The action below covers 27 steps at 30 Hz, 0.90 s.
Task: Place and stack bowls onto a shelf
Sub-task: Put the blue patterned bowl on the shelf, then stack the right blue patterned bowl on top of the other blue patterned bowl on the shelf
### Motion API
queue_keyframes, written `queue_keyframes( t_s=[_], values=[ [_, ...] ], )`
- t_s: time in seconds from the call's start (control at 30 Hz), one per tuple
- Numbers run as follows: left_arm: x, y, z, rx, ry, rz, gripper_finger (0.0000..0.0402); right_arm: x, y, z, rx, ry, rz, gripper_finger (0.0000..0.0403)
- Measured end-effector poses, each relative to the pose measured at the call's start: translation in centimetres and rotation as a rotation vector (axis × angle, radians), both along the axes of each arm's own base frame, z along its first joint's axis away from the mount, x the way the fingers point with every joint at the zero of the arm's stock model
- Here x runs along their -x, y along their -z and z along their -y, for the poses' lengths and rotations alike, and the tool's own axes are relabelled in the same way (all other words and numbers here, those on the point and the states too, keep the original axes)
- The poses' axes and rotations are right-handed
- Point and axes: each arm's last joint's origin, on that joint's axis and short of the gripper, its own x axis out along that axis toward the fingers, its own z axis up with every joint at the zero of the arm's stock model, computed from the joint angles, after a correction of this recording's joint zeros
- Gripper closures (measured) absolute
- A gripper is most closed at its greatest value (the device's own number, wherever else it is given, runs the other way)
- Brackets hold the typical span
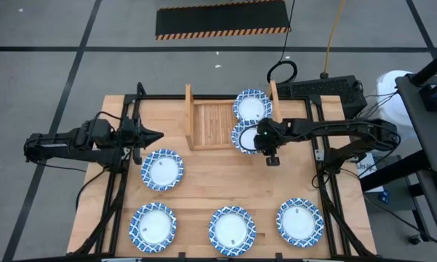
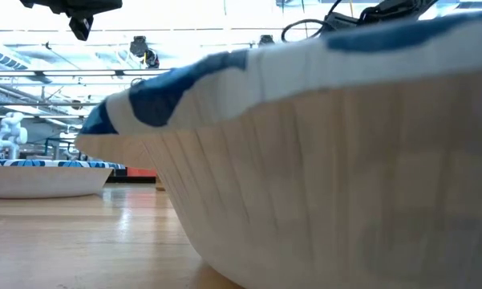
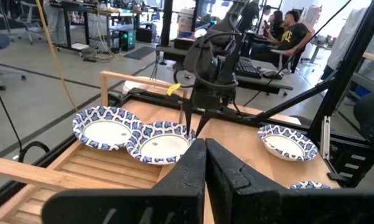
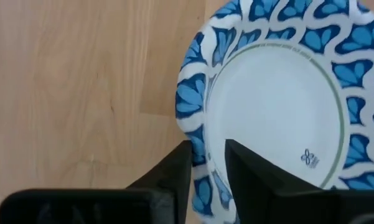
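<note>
Blue-and-white paper or thin card, to judge by the pressed, fluted rim: probably very light, a little springy, easy to dent or flip, and liable to slide on bare wood. Best taken at the rim, one finger inside and one outside, pinched gently; too smooth and shallow for a hold anywhere else. Sits as the front bowl (image 1: 241,135) at the front right corner of the shelf (image 1: 212,124), resting flat on the slats, its rim overlapping that of the back bowl (image 1: 251,106) at the back right corner, hard by the right upright board (image 1: 273,91). Leaves the left half of the shelf bare. Straddled at its outer rim by the right gripper (image 4: 210,149), fingers (image 4: 174,168) parted narrowly either side of the edge, apparently not squeezing, so likely set down rather than carried. Farther out on the table (image 1: 203,191): one loose bowl (image 1: 162,169) left of centre, then the front left bowl (image 1: 153,224), front middle bowl (image 1: 232,230) and front right bowl (image 1: 300,222) in a row along the front edge, all well apart. Near the left edge, hovering idle, the left gripper (image 1: 154,135), fingers pressed together on nothing.
</note>
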Motion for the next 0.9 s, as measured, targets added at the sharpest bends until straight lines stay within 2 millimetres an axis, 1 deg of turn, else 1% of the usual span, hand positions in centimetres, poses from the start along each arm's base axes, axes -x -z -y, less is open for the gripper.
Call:
queue_keyframes(
  t_s=[0.17,0.33,0.57,0.7,0.9],
  values=[
    [0.0,0.0,0.0,0.0,0.0,0.0,0.0396,0.7,-0.9,-0.2,-0.008,0.022,0.013,0.0296],
    [0.0,0.0,0.0,0.0,0.0,0.0,0.0396,1.7,-2.8,-0.6,-0.014,0.06,0.095,0.0297],
    [0.0,0.0,0.0,0.004,0.0,0.001,0.0396,4.5,-5.9,-2.0,-0.041,0.1,0.207,0.0297],
    [0.0,-0.1,0.0,0.097,-0.01,0.02,0.0396,6.2,-7.4,-2.5,-0.063,0.139,0.286,0.0297],
    [0.0,0.0,0.0,0.193,-0.02,0.035,0.0391,7.9,-9.0,-2.9,-0.08,0.176,0.403,0.0297]
  ],
)
